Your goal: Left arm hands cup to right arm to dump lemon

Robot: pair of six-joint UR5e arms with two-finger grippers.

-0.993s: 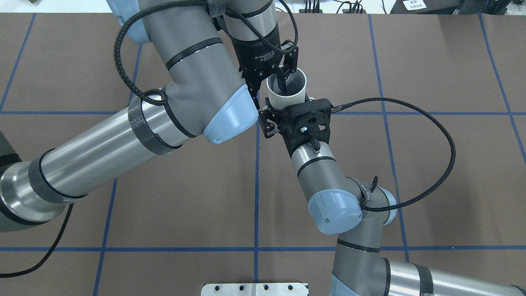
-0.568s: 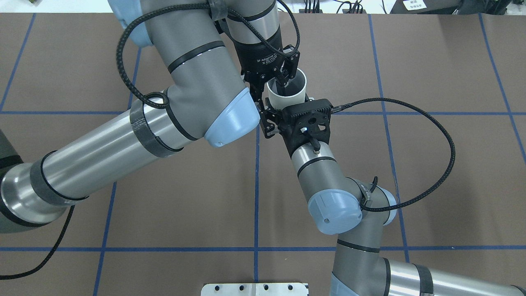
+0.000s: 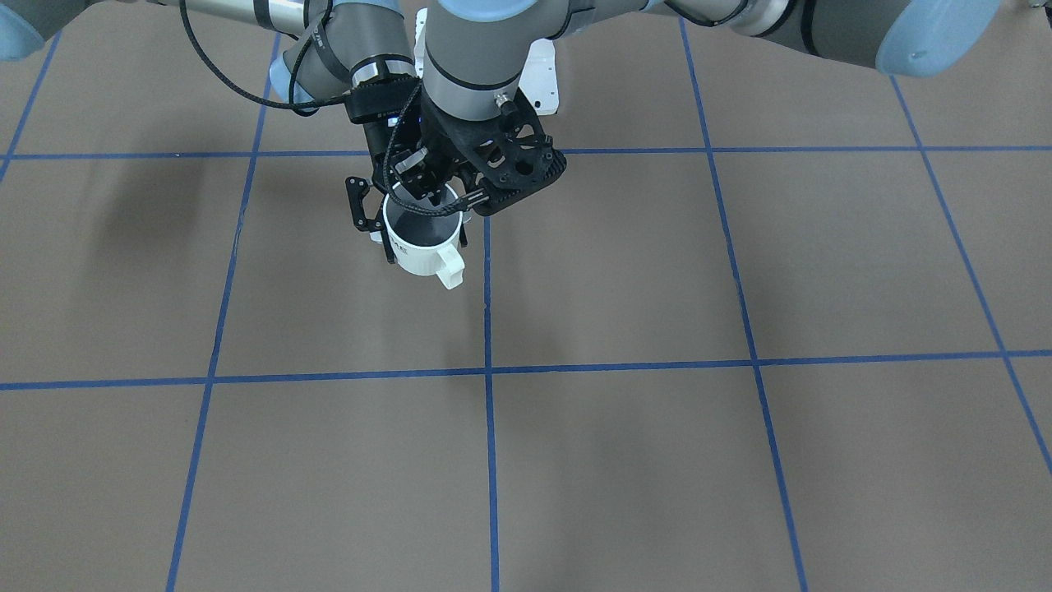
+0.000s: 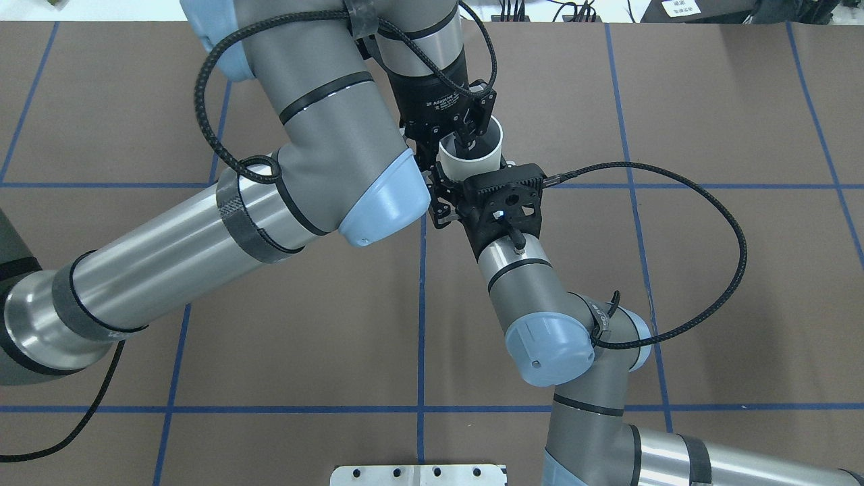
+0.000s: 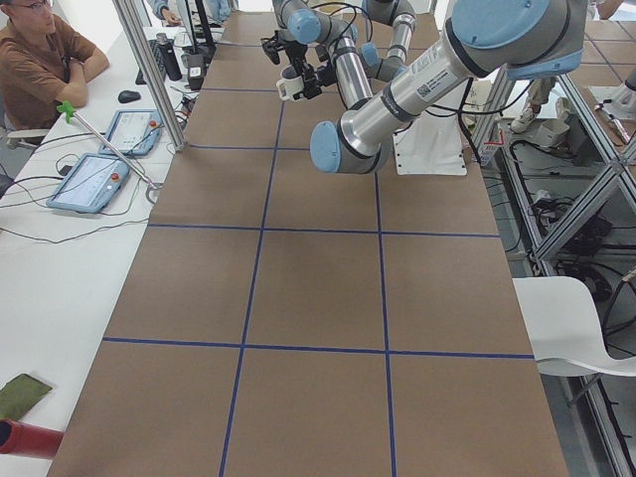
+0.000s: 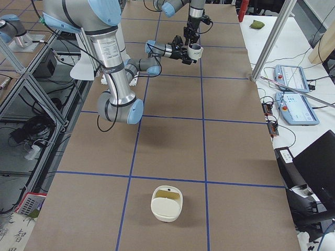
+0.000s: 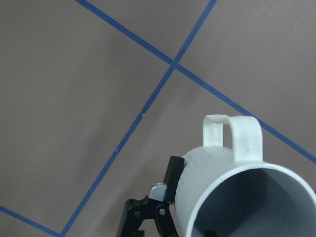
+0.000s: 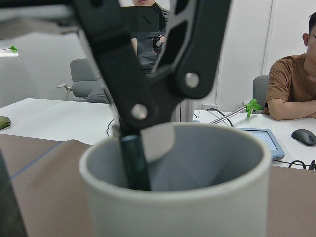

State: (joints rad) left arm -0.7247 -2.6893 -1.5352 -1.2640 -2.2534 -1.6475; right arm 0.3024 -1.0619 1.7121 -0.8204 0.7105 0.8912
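The white cup [image 4: 472,162] hangs upright above the brown table, its handle [image 3: 449,267] pointing away from the robot. My right gripper [image 3: 423,238] reaches in from the robot's side and is shut on the cup's body. One of its fingers [image 7: 173,180] lies flat against the wall. My left gripper [image 4: 447,143] comes down from above and stands open. It has one finger [image 8: 134,165] inside the cup, clear of the wall, and the other outside. The lemon does not show; the cup's bottom is hidden.
A cream container [image 6: 167,204] with a yellowish inside sits on the table toward the robot's right end. A white mounting plate [image 4: 418,474] lies at the robot's base. A seated person [image 5: 40,60] and tablets [image 5: 94,179] are at the side table beyond the far edge.
The left arm and its gripper body have shifted slightly toward the right. The cup and the right arm have stayed put.
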